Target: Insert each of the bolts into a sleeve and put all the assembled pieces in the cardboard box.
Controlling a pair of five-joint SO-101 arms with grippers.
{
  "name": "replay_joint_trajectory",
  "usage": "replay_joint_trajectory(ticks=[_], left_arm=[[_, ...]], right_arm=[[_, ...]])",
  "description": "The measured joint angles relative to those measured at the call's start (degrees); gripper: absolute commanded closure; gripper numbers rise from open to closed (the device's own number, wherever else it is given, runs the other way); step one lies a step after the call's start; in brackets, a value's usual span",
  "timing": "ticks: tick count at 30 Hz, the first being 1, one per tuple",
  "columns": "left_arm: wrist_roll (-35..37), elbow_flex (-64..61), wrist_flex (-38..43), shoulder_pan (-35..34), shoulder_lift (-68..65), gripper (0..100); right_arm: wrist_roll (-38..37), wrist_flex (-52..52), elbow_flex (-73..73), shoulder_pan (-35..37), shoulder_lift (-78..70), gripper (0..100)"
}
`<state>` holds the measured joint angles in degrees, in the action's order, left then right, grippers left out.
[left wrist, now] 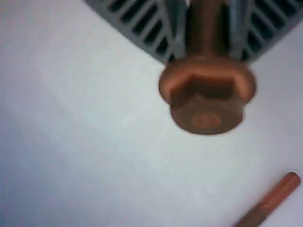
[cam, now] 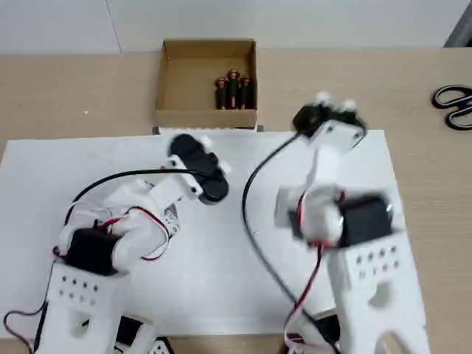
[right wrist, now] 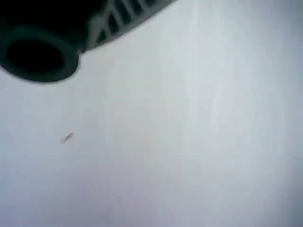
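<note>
Left gripper (left wrist: 206, 26): you have its ribbed grey fingers (left wrist: 137, 21) clamped on a copper bolt (left wrist: 207, 97), with the hex flanged head sticking out.
Second bolt (left wrist: 277, 196): lies on the white sheet (cam: 221, 280), near that gripper.
Right gripper (cam: 328, 112): clamped on a black tubular sleeve (right wrist: 38, 56), round bore showing.
Box (cam: 206, 118): cardboard, beyond both grippers, with three assembled pieces (cam: 232, 90) inside.

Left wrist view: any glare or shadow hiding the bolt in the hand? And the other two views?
Left wrist view: no glare, the bolt in the left hand is evenly lit, the white sheet dimmer away from it. Right wrist view: the sleeve is dark, its bore black. High view: only soft shadows on the sheet.
</note>
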<state>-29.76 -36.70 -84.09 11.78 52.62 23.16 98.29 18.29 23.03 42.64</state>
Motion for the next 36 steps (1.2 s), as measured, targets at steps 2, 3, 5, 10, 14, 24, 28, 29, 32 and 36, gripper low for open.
replay_joint_trajectory(ticks=[2, 3, 5, 10, 14, 24, 28, 29, 32, 36], left_arm=[[5.1, 0.0, 0.0, 0.0, 2.5, 99], [7.4, 0.0, 0.0, 0.0, 3.9, 99], [10.7, 0.0, 0.2, 0.1, 6.2, 99], [13.2, -2.7, 5.5, 0.3, 13.1, 99], [14.2, -10.4, 14.6, 0.3, 21.6, 99], [37.1, -35.5, 31.7, 0.4, 49.9, 99], [51.1, -36.4, 32.5, 0.6, 50.1, 99], [54.6, -36.7, 32.5, 1.1, 50.5, 99], [61.5, -36.9, 32.5, 4.0, 50.6, 99], [64.3, -36.9, 32.5, 7.6, 50.6, 99]], right_arm=[[-0.1, 0.1, 3.7, 3.5, 5.4, 99.6], [-0.1, 0.1, 5.6, 5.1, 8.2, 99.6], [-0.1, 0.1, 9.3, 8.6, 13.6, 99.6], [-0.9, -1.1, 16.2, 11.5, 26.6, 99.6], [-7.7, -4.0, 21.6, 11.5, 35.9, 99.6], [-18.6, -14.2, 36.0, 11.6, 51.1, 99.6], [-22.1, -18.5, 42.1, 11.6, 54.9, 99.6], [-22.7, -19.6, 43.7, 11.6, 55.8, 99.6], [-24.2, -22.8, 47.6, 13.4, 58.2, 99.6], [-24.7, -26.0, 51.1, 20.0, 60.4, 99.6]])
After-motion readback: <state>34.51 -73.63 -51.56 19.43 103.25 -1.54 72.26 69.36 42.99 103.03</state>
